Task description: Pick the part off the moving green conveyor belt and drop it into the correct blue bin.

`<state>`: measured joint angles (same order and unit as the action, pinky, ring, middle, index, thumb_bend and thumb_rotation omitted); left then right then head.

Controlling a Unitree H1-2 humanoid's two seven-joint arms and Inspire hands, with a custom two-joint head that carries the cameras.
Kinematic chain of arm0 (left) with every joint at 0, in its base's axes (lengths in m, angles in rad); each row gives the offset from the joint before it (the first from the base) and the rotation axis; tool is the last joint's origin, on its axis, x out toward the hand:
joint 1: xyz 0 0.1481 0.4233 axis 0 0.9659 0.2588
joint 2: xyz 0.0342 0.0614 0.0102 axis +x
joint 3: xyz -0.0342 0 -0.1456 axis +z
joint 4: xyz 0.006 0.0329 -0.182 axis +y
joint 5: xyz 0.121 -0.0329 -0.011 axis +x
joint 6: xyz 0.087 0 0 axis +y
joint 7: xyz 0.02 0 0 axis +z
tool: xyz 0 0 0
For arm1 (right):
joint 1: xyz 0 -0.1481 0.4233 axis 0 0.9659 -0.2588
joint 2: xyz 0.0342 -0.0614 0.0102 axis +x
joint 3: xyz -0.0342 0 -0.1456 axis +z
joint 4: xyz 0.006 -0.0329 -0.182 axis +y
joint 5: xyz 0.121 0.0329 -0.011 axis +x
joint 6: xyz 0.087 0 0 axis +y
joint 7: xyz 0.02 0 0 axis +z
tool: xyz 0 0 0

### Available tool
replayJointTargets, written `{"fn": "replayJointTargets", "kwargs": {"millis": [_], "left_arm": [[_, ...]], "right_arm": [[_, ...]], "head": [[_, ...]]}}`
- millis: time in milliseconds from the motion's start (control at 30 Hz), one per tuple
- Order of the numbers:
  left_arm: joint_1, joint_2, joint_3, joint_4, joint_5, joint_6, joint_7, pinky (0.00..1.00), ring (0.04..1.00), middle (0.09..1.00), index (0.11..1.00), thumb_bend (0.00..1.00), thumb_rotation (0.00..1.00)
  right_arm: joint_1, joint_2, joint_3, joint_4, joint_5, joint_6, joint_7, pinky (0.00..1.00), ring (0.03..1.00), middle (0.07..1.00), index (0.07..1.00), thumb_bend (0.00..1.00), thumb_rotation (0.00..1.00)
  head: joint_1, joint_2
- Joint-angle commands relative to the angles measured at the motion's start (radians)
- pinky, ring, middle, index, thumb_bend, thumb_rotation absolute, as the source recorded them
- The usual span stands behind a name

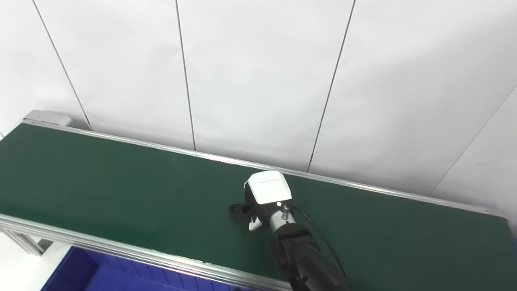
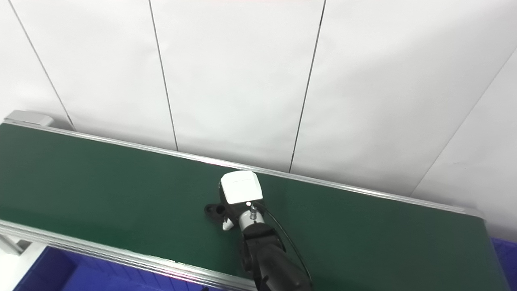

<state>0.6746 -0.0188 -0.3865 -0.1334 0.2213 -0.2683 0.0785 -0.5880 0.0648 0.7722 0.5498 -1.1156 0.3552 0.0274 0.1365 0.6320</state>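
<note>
Right hand (image 1: 266, 194), capped by a white back plate, is seen just below the centre of the frame, reaching over the green conveyor belt (image 1: 121, 194) on a black forearm (image 1: 303, 254) that enters from the bottom edge. Its fingers are mostly hidden beneath the plate, so whether they are closed on anything cannot be told. A small black part (image 1: 241, 209) with a round hole lies on the belt, touching the lower left side of the hand; only its left end is shown. Wide bare belt is left open toward the left and right of the frame. A silver rail (image 1: 121, 248) borders the near edge, and another borders the far edge against the white panelled wall (image 1: 258, 72). A blue bin (image 1: 80, 275) is glimpsed below the near rail at lower left. In the right eye view a second strip of blue (image 2: 505, 258) is shown at the right edge, beyond the belt's end. No left hand is shown.
</note>
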Motion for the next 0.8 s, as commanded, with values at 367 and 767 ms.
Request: {"fn": "replayJointTargets", "kwargs": {"millis": [367,767], "left_arm": [[0.014,-0.063,-0.069,-0.066,0.004,0.015,-0.010,1.00,1.000,1.000,1.000,0.50,0.92],[-0.028,-0.027,-0.003,-0.101,-0.005,0.031,-0.005,0.99,0.983,1.000,1.000,0.58,0.99]], "right_arm": [[0.128,-0.054,-0.063,-0.253,0.089,-0.020,0.002,0.10,0.165,0.470,0.487,0.53,0.00],[0.273,-0.151,-0.132,-0.641,0.038,0.023,0.135,0.14,0.203,0.470,0.488,0.52,0.00]], "head": [[-0.080,0.020],[-0.232,0.085]]}}
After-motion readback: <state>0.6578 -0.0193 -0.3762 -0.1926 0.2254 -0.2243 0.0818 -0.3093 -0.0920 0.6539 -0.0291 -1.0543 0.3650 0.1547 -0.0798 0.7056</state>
